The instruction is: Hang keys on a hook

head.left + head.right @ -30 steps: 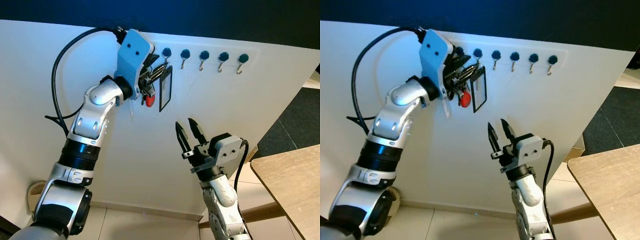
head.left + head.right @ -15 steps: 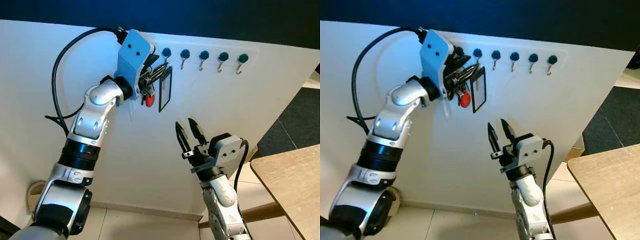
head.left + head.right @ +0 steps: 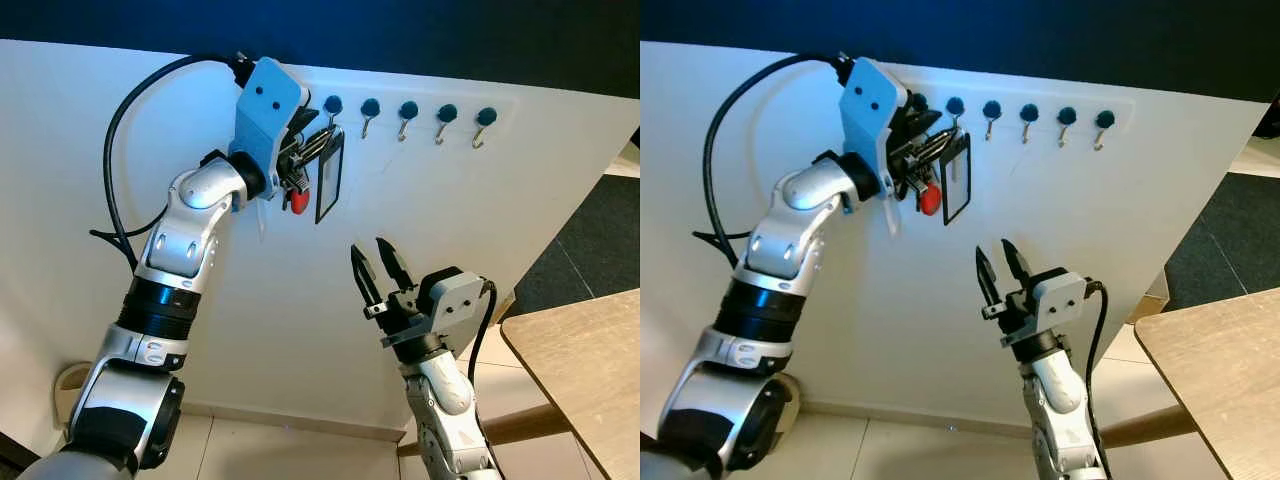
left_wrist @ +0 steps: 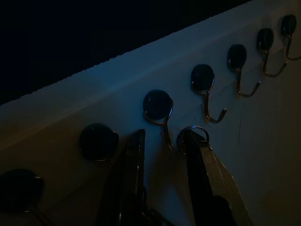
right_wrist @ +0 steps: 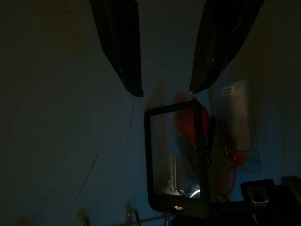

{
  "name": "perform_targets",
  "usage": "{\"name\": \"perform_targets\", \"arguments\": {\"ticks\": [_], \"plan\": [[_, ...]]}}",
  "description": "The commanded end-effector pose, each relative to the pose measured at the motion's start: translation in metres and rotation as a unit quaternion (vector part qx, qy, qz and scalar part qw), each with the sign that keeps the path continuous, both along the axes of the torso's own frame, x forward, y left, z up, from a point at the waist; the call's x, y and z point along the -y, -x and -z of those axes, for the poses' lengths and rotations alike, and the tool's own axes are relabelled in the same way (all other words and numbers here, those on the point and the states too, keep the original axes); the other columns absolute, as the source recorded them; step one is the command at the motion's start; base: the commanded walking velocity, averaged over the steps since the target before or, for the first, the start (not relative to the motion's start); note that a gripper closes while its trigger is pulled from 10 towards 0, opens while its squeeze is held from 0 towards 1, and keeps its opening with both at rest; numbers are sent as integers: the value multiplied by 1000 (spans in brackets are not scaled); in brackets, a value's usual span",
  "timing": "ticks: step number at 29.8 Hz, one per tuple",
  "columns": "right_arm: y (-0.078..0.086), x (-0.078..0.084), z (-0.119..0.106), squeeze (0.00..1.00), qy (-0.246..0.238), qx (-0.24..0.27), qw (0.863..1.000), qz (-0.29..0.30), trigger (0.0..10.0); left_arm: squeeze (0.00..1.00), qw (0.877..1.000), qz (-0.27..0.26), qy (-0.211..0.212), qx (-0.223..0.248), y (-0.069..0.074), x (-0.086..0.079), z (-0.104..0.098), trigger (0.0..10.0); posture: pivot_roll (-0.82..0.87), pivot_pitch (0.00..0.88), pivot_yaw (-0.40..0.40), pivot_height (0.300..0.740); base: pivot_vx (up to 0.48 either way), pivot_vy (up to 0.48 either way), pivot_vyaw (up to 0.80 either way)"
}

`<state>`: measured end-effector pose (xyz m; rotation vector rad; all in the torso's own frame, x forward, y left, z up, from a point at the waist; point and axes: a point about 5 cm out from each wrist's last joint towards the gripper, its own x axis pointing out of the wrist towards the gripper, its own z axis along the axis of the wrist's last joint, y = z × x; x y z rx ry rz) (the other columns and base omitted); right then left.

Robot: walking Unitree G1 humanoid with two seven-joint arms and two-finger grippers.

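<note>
My left gripper [image 3: 312,140] is raised to the row of blue-capped hooks [image 3: 408,109] on the white wall and is open at the keys. From the bunch hang a black-framed card tag [image 3: 330,178] and a red fob [image 3: 298,200]. In the left wrist view the key ring [image 4: 190,134] sits at one fingertip, right beside a hook [image 4: 160,109]; I cannot tell whether it is over the hook. My right gripper [image 3: 378,262] stands open below the keys, fingers pointing up at the tag [image 5: 176,155], and holds nothing.
A wooden table [image 3: 590,370] juts in at the lower right, with dark carpet [image 3: 600,240] behind it. A beige round object [image 3: 70,385] sits by the wall's base at the lower left. Pale floor tiles [image 3: 290,450] lie below.
The card tag has swung slightly to the left under the left gripper. Both arms have otherwise held still.
</note>
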<state>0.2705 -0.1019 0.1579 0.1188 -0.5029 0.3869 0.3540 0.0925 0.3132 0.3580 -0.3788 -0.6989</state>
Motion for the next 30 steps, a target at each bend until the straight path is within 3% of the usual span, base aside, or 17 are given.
{"name": "perform_targets", "arguments": {"ticks": [1, 14, 24, 30], "plan": [[2, 2, 1, 0, -3, -5, 1000, 1, 10000, 0, 1000, -8, -10, 7, 0, -6, -7, 10000, 69, 66, -48, 740, 0, 0, 0], [2, 2, 2, 0, -4, -7, 1000, 2, 10000, 0, 999, 13, -42, -16, 2, -8, -1, 10000, 68, 67, -44, 740, 0, 0, 0], [2, 2, 2, 0, -5, -7, 1000, 3, 10000, 0, 998, -46, -23, -27, -8, -20, -5, 10000, 69, 69, -44, 740, 0, 0, 0], [3, 2, 2, 0, -5, -7, 1000, 4, 10000, 0, 998, -52, -17, -27, -9, -21, -7, 10000, 68, 69, -44, 740, 0, 0, 0]]}}
